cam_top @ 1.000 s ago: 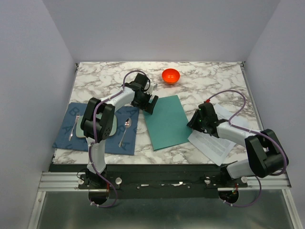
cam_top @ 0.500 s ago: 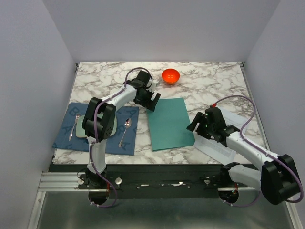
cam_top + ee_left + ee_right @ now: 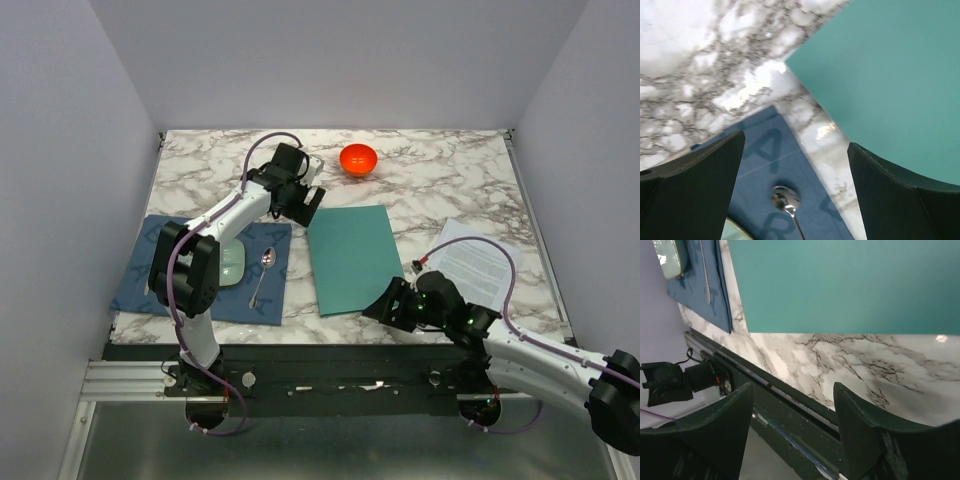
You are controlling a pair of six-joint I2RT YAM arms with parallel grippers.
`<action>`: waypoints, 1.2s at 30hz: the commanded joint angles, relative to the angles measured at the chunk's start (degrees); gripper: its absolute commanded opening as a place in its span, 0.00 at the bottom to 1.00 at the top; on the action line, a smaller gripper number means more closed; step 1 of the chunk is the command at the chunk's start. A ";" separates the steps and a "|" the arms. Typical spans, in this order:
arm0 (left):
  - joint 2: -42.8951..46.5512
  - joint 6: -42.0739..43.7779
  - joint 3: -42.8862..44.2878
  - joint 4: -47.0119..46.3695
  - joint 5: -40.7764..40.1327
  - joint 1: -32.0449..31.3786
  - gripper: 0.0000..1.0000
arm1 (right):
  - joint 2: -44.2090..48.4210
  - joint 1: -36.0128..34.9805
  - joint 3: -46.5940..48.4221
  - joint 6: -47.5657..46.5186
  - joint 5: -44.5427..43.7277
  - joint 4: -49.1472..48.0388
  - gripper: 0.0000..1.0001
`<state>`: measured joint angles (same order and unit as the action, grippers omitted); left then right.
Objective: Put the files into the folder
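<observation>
A white marble table [image 3: 440, 180] veined in grey fills the middle of the top view. An orange bowl [image 3: 358, 158] sits at about twelve o'clock, near the far edge. At about eight o'clock lies a dark blue cloth mat [image 3: 135, 288] with a pale mint plate [image 3: 232, 265] on it, partly hidden. At the plate's three o'clock is a metal spoon [image 3: 261, 278], bowl end toward the far edge and handle toward the near one. A metal rail [image 3: 350, 380] runs along the near edge at six o'clock. Pale lilac walls [image 3: 80, 100] stand on three sides.

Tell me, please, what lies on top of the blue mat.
A spoon and a pale mint plate lie on the mat; the left arm covers part of the plate and whatever lies beneath.
</observation>
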<state>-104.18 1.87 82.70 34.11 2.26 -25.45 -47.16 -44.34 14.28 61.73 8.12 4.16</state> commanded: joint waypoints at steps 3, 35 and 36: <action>-11.28 -0.81 12.65 -3.79 -14.03 1.28 0.99 | -8.64 -3.38 -4.09 11.30 3.22 -18.04 0.73; -16.14 5.95 5.90 -9.15 -13.33 0.05 0.98 | -28.09 -6.20 -2.33 20.36 -0.12 -39.50 0.59; -15.88 6.39 5.90 -9.41 -13.77 0.23 0.98 | -27.21 -6.55 -2.07 19.83 -0.21 -36.62 0.59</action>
<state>-121.36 6.17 90.21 24.27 -10.79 -25.15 -76.40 -49.95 12.84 82.61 8.43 -34.22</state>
